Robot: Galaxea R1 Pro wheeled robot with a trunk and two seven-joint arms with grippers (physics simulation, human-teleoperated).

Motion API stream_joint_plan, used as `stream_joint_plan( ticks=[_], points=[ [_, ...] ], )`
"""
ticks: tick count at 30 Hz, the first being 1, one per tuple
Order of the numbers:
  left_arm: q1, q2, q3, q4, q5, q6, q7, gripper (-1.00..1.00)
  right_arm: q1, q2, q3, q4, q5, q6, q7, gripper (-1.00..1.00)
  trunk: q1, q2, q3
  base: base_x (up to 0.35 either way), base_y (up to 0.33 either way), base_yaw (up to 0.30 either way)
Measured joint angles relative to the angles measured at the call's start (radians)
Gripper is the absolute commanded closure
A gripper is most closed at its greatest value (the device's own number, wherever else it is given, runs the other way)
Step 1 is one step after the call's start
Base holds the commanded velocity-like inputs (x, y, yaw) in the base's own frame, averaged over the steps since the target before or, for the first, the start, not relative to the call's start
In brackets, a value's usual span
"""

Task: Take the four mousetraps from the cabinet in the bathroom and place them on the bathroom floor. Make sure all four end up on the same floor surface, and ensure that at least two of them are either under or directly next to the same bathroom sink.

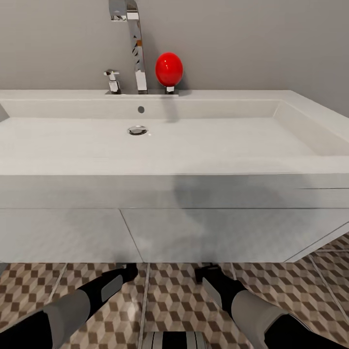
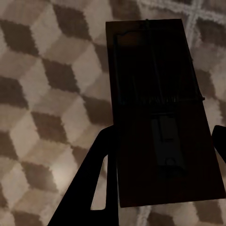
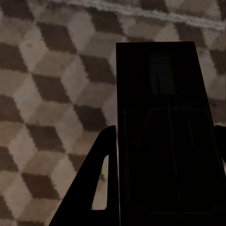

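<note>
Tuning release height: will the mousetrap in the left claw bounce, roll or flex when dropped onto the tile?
The mousetrap looks like a flat rigid plate, so it probably won't flex or roll. Being thin, it's likely light and may skid on the smooth-looking bathroom floor. Its wire parts look delicate.

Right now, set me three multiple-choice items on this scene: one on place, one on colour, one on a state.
1. Where do both arms reach?
A. into the basin
B. low, under the white wall-hung vanity
C. up to the tap

2. What colour is the egg-shaped object beside the tall chrome tap?
A. red
B. blue
C. green

3. What lies between the left gripper's fingers?
A. nothing
B. a sponge
C. a dark-brown flat wooden mousetrap

B: forearms end at the vanity's underside.
A: plainly red.
C: the trap sits between the fingers.
</note>
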Motion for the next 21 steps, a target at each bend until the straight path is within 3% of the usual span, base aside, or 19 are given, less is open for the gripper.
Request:
stream_joint_plan(
  ticks=[21],
  points=[
    [-0.028,0.003,-0.005,0.003,0.001,0.000,0.003,1.00,-0.008,-0.003,0.000,-0.002,0.000,-0.002,0.000,1.00,0.000,0.000,0.000,0.000,0.000,0.000]
  ],
)
